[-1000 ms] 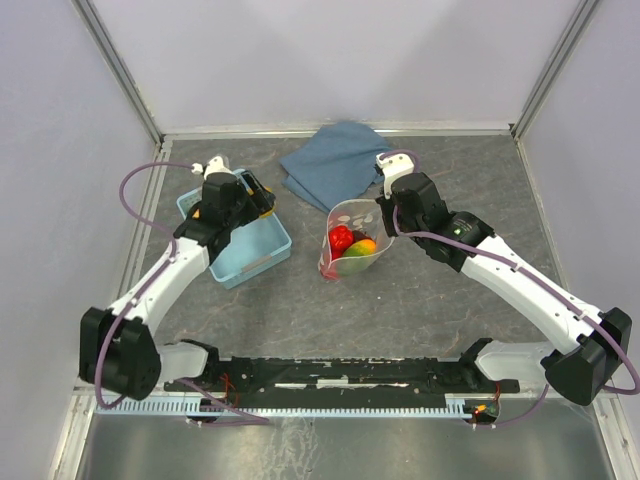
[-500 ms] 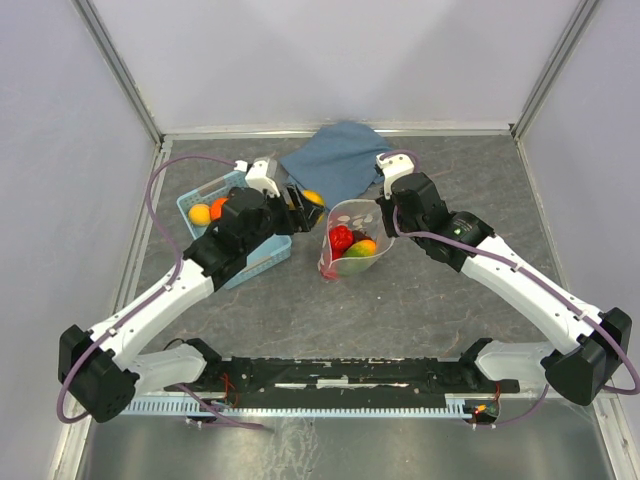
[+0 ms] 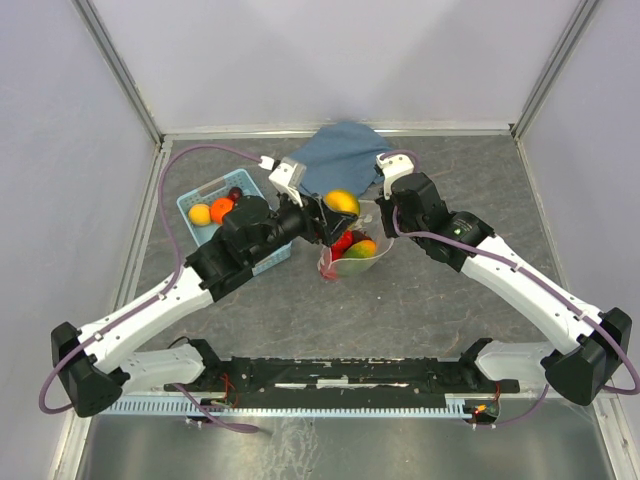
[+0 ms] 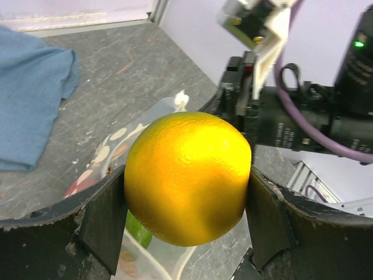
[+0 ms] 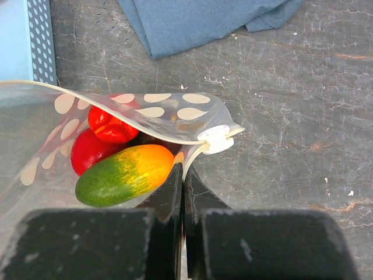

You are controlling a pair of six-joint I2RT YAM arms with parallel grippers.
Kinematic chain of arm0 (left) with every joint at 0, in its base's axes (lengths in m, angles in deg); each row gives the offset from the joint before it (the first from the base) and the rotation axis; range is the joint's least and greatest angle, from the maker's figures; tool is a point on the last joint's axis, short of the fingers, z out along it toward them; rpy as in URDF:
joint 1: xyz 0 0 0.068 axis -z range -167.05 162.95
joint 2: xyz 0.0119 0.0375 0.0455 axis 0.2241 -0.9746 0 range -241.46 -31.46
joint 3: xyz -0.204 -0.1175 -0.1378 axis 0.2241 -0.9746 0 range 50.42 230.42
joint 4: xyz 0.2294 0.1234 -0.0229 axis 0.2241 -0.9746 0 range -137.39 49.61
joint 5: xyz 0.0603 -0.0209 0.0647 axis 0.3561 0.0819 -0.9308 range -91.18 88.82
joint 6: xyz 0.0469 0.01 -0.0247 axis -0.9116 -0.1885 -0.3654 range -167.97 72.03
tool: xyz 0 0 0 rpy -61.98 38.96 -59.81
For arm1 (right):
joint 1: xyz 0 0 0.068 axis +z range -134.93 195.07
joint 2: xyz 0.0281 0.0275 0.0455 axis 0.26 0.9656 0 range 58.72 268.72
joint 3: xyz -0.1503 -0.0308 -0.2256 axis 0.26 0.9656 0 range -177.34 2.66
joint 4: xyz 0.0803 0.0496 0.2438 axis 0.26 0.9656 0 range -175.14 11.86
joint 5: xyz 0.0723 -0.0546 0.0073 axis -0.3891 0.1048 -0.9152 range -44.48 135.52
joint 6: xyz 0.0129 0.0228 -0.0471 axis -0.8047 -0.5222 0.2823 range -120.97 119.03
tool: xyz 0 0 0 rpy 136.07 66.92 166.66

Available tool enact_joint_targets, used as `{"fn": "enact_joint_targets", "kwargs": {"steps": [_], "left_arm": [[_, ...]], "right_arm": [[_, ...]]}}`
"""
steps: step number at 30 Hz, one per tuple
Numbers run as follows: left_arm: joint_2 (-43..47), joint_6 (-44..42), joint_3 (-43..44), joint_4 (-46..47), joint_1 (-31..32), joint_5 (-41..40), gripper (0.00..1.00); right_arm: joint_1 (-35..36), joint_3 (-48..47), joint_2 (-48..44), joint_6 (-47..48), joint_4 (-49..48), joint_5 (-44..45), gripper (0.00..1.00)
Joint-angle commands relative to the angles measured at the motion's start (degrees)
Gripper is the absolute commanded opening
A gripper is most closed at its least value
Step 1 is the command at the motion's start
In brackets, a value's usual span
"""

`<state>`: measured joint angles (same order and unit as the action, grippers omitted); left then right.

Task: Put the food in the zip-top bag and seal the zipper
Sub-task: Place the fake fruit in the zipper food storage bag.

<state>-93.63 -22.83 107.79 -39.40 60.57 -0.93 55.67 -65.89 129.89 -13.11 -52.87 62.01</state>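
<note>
Grey marbled table [image 3: 430,300] in front of me. Three things sit directly on it. Folded blue cloth [image 3: 325,160] is at the far edge, about centre. Light-blue basket [image 3: 188,203] is on my left, near the cloth but not touching. Dotted clear bag [image 3: 350,266] stands mid-table, right of the basket, nearer me than the cloth.

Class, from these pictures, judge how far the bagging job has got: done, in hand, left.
Done: red and green-orange toy fruits lie inside the clear dotted bag. In hand: the left tool holds a yellow-orange fruit at its mouth, which the right tool pinches open. Left: fruits in the light-blue basket, then the zipper.
</note>
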Motion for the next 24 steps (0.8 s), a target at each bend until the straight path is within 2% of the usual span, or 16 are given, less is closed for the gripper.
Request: {"fn": "enact_joint_targets", "kwargs": {"steps": [1,14,20,24], "left_arm": [[-1.4,-4.7,3.2,4.3,2.5,-0.1,0.58],[-12.6,-1.2,6.1,3.2,4.3,-6.7,0.61],[-17.8,-0.9,9.1,-0.5,4.3,-11.8,0.63],[-20.7,-0.7,11.0,-2.2,4.4,-12.1,0.65]], "right_arm": [[-0.3,-2.0,-1.2,-0.9,-0.7,-0.8,0.02],[-0.2,-0.5,-3.0,-2.0,-1.8,-1.4,0.02],[-0.3,-0.2,-3.1,-2.3,-2.3,-2.1,0.02],[-0.3,0.2,-2.9,-2.5,-2.6,-2.6,0.02]]}}
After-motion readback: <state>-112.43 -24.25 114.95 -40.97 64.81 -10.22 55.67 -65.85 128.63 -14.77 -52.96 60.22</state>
